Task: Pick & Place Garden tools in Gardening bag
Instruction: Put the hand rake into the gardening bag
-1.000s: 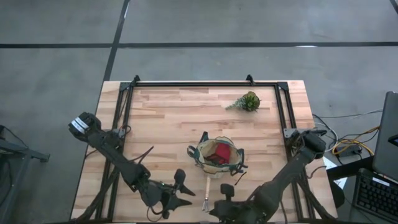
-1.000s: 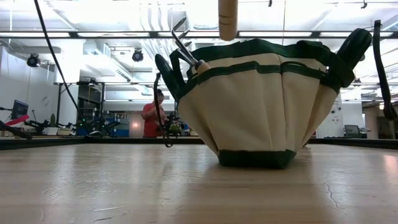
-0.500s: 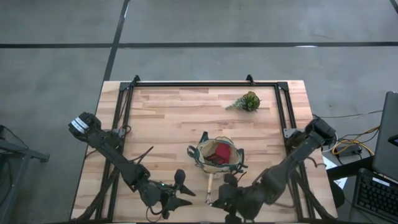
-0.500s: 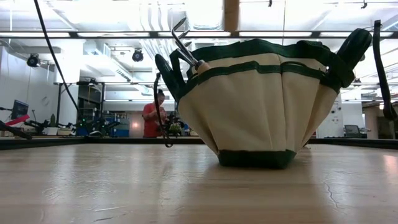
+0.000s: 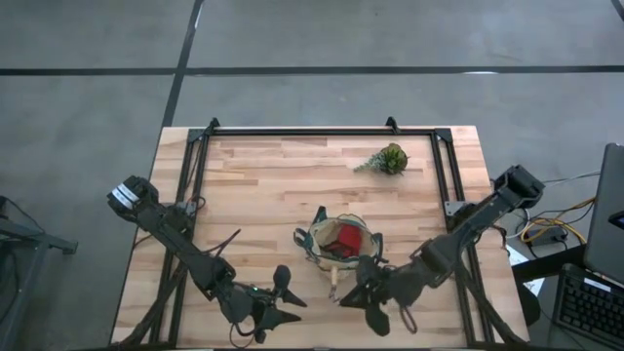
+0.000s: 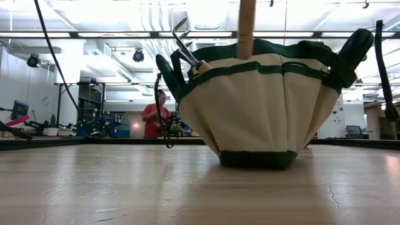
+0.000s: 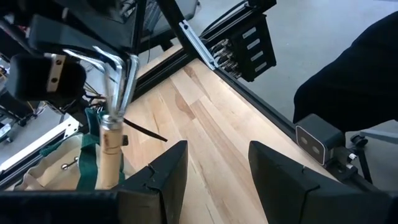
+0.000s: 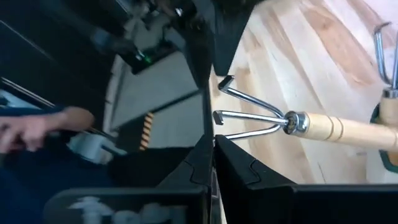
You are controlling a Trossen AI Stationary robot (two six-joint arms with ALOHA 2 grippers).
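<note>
The tan gardening bag [image 5: 316, 244] with green trim stands upright on the table [image 5: 263, 185] and fills the low view [image 6: 262, 112]. A red piece [image 5: 342, 237] lies inside it. A second tined tool [image 6: 182, 39] sticks out of a side pocket. My right gripper [image 5: 351, 290] is shut on the wooden-handled rake [image 5: 333, 281], just on the near side of the bag. My left gripper [image 5: 287, 297] is open and empty near the front edge, left of the rake. My right gripper holds the rake by its metal tined head [image 8: 249, 118]; the tine ends reach only to the free ends of the shut fingers [image 8: 202, 163]. The wooden handle [image 6: 245, 28] hangs below, almost upright. It is clear of the table, in front of the bag's wall.
A small green plant [image 5: 387, 159] lies at the far right. Black frame rails [image 5: 200, 166] run along the table's left, far and right sides. A person [image 6: 152, 115] stands far behind the table; a hand [image 8: 43, 124] shows in the right wrist view.
My right gripper has carried the rake from near the front edge toward the far edge, up to the bag, and its arm has swung round to the right. In the low view the hanging handle has shifted right and reaches lower in front of the bag.
</note>
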